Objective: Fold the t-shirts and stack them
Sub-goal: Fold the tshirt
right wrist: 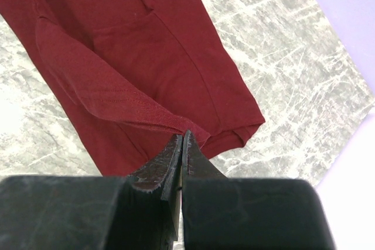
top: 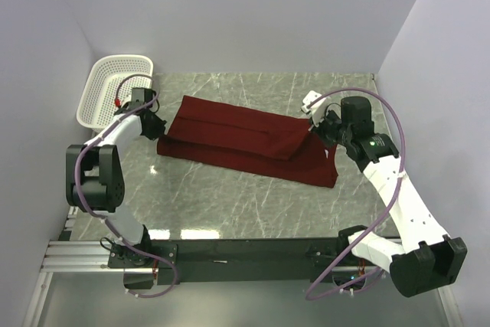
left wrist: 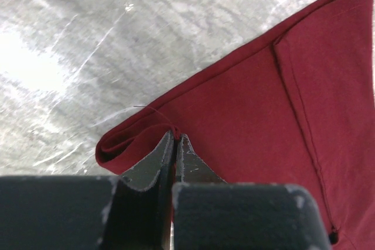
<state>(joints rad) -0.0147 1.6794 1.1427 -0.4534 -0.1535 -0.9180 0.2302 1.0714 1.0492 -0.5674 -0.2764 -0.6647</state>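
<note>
Jaws of the left gripper point(left wrist: 174, 137) clamp a folded corner of the maroon t-shirt point(top: 245, 139). Right gripper point(right wrist: 183, 137) jaws pinch its opposite hem over the tabletop point(top: 230, 204).

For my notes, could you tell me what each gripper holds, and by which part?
The t-shirt: left gripper pinches its folded left-end corner, right gripper a folded edge at the right end.

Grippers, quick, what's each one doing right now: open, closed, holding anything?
Left gripper: closed, pinching the t-shirt at a folded edge.
Right gripper: closed, pinching the t-shirt at its other end.
</note>
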